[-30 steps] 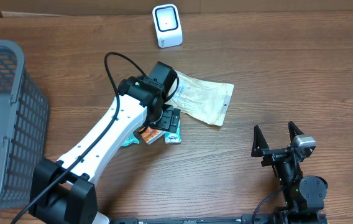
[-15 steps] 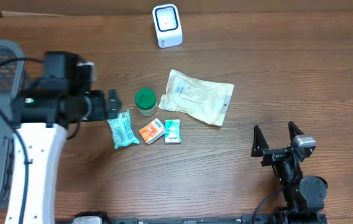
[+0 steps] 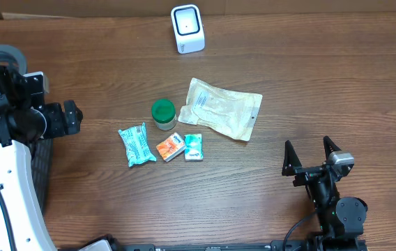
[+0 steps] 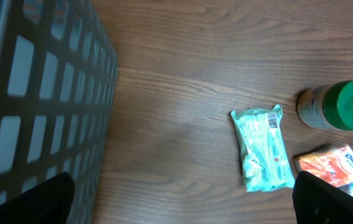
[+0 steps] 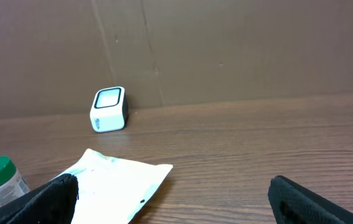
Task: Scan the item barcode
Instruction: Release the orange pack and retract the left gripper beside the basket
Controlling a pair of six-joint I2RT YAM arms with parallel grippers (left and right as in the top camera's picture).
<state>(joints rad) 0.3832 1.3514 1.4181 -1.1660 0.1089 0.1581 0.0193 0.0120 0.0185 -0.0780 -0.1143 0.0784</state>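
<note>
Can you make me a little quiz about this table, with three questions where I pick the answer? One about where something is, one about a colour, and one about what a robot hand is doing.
1. Where does the white scanner stand?
A) at the far edge of the table
B) on the floor
C) on a shelf

2. What colour lid does the jar have?
A) red
B) green
C) yellow

3. How is the right gripper?
A) shut tight
B) wide open, empty
C) holding a cup

Answers: 1 A, it sits by the table's back edge; 2 B, the lid shows bright green from above; 3 B, its fingers stand apart with nothing between.
</note>
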